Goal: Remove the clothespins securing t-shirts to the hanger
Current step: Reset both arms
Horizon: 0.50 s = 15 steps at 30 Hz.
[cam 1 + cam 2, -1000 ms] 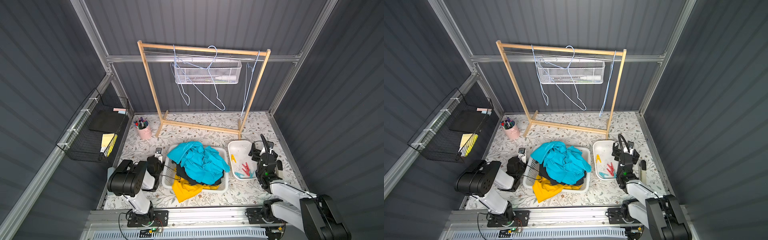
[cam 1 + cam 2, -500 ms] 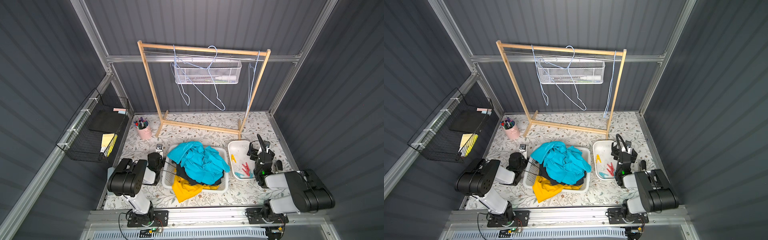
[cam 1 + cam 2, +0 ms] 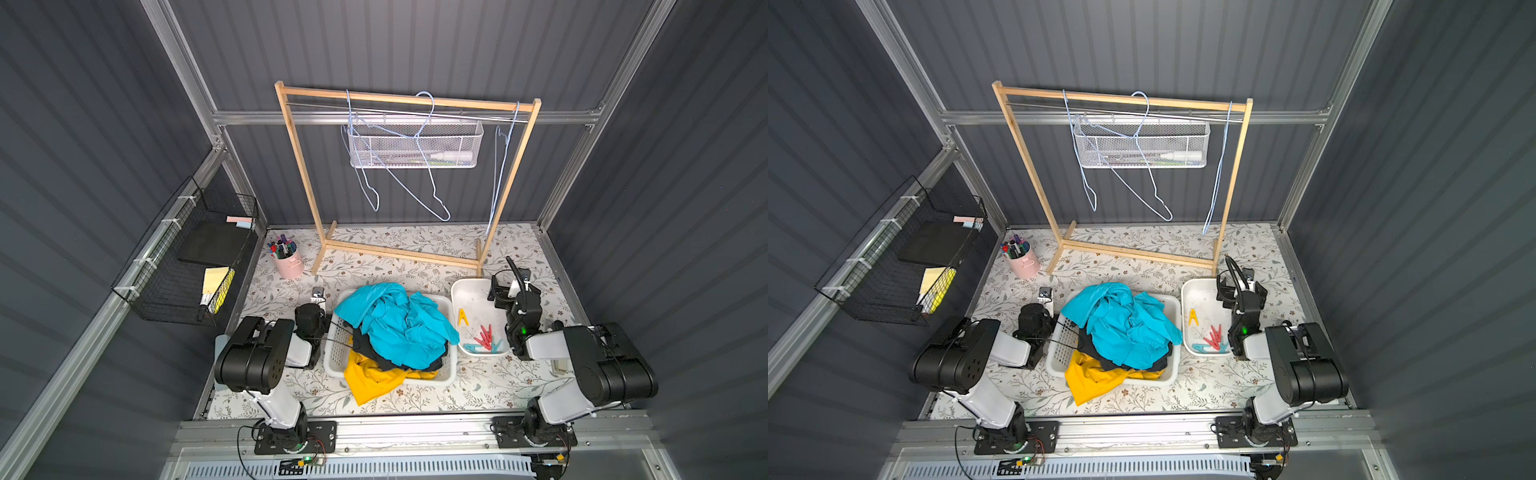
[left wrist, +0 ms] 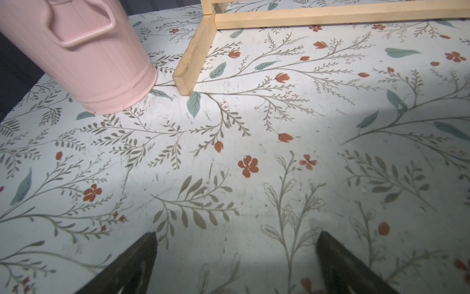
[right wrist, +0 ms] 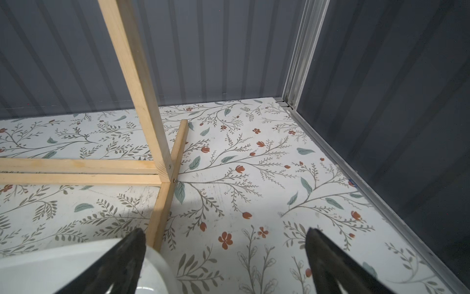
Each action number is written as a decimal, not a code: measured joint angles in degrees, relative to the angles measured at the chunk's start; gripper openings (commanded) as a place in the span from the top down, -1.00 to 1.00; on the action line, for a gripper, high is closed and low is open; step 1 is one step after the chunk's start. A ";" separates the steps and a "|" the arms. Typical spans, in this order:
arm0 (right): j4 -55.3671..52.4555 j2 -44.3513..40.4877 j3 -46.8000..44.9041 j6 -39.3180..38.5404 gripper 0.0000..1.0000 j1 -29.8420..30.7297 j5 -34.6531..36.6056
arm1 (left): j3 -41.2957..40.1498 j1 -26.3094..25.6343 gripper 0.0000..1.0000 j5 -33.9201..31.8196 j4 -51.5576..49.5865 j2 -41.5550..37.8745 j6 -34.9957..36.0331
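Note:
The t-shirts lie heaped in a white laundry basket point(image 3: 334, 361): a teal one point(image 3: 395, 328) on top, a black one point(image 3: 361, 340) under it, and a yellow one point(image 3: 374, 378) spilling over the front. The clothespins lie loose in a white tray point(image 3: 473, 295): one yellow point(image 3: 462, 316), two red point(image 3: 485, 336), and teal ones point(image 3: 473, 347). Bare wire hangers point(image 3: 419, 166) hang on the wooden rack point(image 3: 407, 99). My left gripper point(image 4: 236, 244) stands open over the floor left of the basket. Beside the tray's far corner, my right gripper point(image 5: 225, 241) is open and empty.
A pink pen cup point(image 3: 286, 259) stands by the rack's left foot point(image 4: 190, 68). The rack's right foot point(image 5: 162, 203) lies just beyond the tray rim point(image 5: 76, 254). A white mesh basket point(image 3: 415, 145) hangs behind the rack. A black wire shelf point(image 3: 187, 266) is on the left wall.
The right arm has folded in, its big elbow link swinging up beside the tray, and its gripper has shifted a little toward the rack. The left arm has barely moved.

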 measured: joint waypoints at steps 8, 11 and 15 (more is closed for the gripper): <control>-4.09 0.09 0.17 0.15 -0.98 -0.55 -1.44 | 0.57 0.02 -0.99 0.02 -0.87 0.00 -0.02; -4.81 0.09 0.17 0.22 -0.98 -0.74 -1.64 | 0.59 0.02 -1.00 0.02 -0.87 0.00 -0.02; -5.49 0.09 0.17 0.24 -0.98 -0.74 -1.73 | 0.61 0.02 -1.00 0.02 -0.92 0.00 -0.02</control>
